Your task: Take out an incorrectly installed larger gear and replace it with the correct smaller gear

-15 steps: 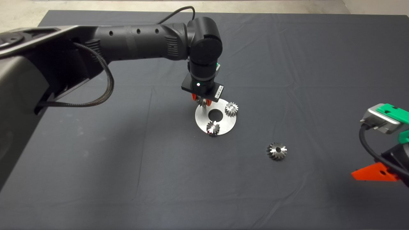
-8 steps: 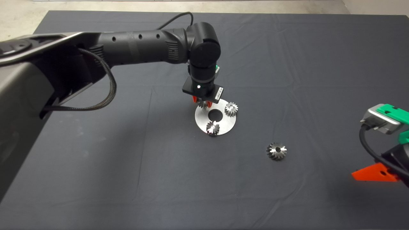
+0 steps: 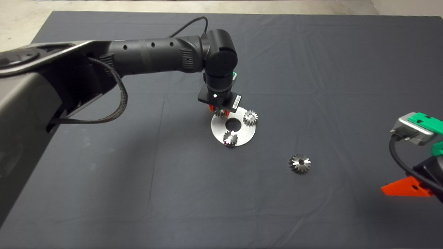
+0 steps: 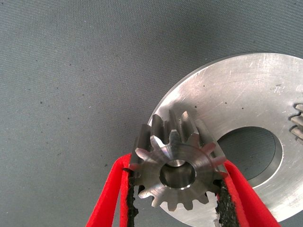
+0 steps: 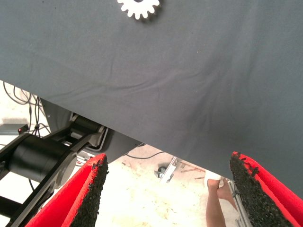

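Note:
My left gripper (image 3: pixel 218 111) is shut on the smaller gear (image 4: pixel 177 172), with a red finger (image 4: pixel 109 194) pressed on each side. It holds the gear at the far left rim of the round steel plate (image 3: pixel 247 133), which has a centre hole. I cannot tell whether the gear rests on the plate. Two matching small gears (image 3: pixel 250 118) (image 3: pixel 230 138) stand on the plate. The larger gear (image 3: pixel 300 163), dark with flared teeth, lies on the mat to the plate's right and nearer; it also shows in the right wrist view (image 5: pixel 138 5). My right gripper (image 3: pixel 405 186) waits open at the lower right edge.
The dark mat (image 3: pixel 138 180) covers the table. The left arm (image 3: pixel 155 57) reaches in from the left above the mat. Past the mat's edge the right wrist view shows the robot's base (image 5: pixel 42 156), floor cables and a person's leg (image 5: pixel 215 198).
The left arm has shifted slightly, bringing the gripper and its small gear a little lower over the plate's rim. The right arm and the other gears have not moved.

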